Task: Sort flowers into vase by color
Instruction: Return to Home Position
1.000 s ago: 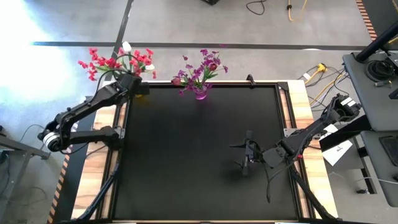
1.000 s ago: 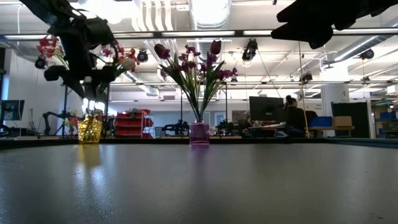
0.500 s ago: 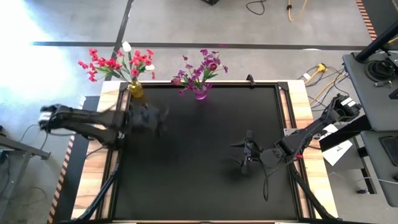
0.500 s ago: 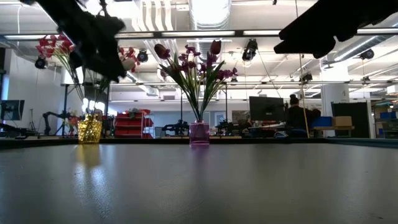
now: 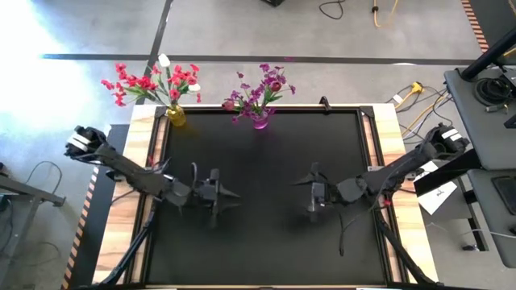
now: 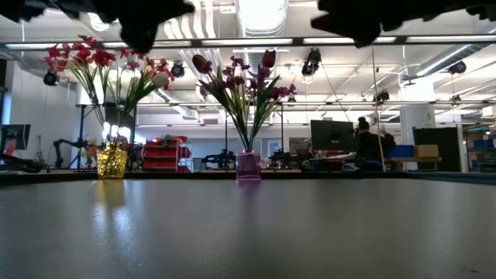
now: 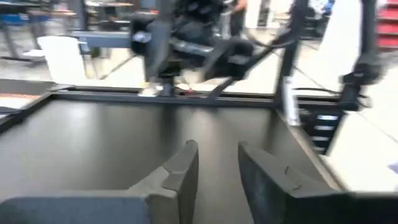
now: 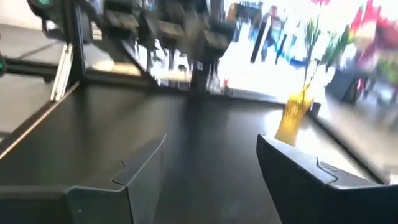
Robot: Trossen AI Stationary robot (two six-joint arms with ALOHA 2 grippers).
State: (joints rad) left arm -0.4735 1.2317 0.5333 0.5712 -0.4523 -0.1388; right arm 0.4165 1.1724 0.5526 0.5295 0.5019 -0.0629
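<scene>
High view: red flowers [image 5: 150, 80] in yellow vase [image 5: 176, 118], purple flowers [image 5: 260, 87] in pink vase [image 5: 260, 122]; both at far edge of the mat [image 5: 258, 250]
Left gripper [image 5: 224, 196]: over the mat; fingers apart, empty
Right gripper [image 5: 311, 193]: likewise; wide apart
Handling: light, springy, top-heavy; pinch the thin stem, likely low

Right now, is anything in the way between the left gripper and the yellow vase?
No, nothing visible. Only bare mat lies between the left gripper and the yellow vase at the far edge. The purple vase stands off to one side; the right gripper hangs over the mat's right half.
</scene>
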